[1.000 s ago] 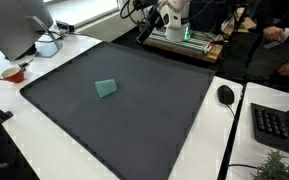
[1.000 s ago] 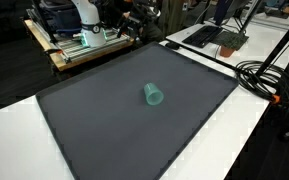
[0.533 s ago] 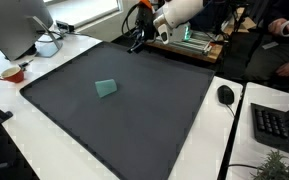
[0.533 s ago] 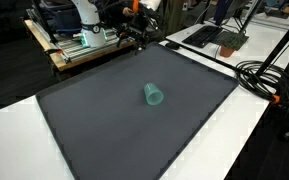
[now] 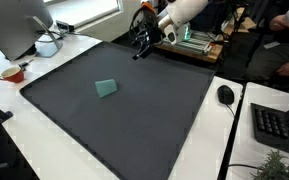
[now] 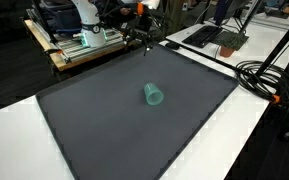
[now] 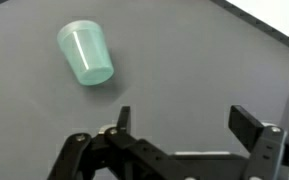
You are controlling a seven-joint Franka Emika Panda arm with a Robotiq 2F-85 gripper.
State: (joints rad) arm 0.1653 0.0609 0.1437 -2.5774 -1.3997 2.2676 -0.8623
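- The teal cup (image 7: 86, 54) lies on its side near the middle of the dark mat (image 5: 169, 115), apart from everything else. Both exterior views show it there too (image 5: 106, 88) (image 6: 153, 95).
- The gripper (image 7: 184, 125) hangs in the air over the far edge of the mat, well apart from the cup. Its jaws are spread wide with nothing between them. An exterior view shows it at the end of the arm (image 5: 139, 48), angled down toward the mat.
- Risk, as I judge it: a cup on its side rolls easily. A finger that touches its rounded wall before the other closes could send it rolling across the mat, out from between the jaws.
- The wall looks thin and soft (probably light plastic), so a hard squeeze could buckle it or make it pop free.
- Coming down too low could drive the fingertips into the mat, which may be soft enough to drag or snag.
- Contents: the cup's mouth is open and nothing shows inside or spilled beside it, so I take it to be empty.
- Further out on the white table (image 5: 24, 150), a small red mug (image 5: 12, 73) sits by the monitor (image 5: 19, 25). What it holds cannot be made out.
- A mouse (image 5: 225, 95) and a keyboard (image 5: 279, 125) lie beyond the mat's other side, and cables (image 6: 264, 75) run along the table edge.
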